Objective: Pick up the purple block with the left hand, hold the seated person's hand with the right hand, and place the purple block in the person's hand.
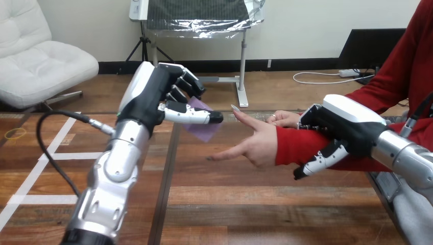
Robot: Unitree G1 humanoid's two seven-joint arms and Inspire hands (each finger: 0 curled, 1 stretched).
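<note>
My left hand point(155, 99) is raised over the table's middle, shut on the purple block point(203, 128), which is pinched between thumb and curled fingers. The block hangs left of the person's hand point(255, 143) and does not touch it. That hand is open, its fingers pointing left towards the block and its thumb up. My right hand point(342, 127) reaches in from the right and wraps the red sleeve at the person's wrist point(291, 145), fingers over the top and thumb underneath.
The person's other hand point(283, 118) rests just behind the held arm. The wooden table point(245, 209) runs across the view, with white tape lines point(76, 155) at its left. A yellow rubber band point(15, 133) lies at the far left.
</note>
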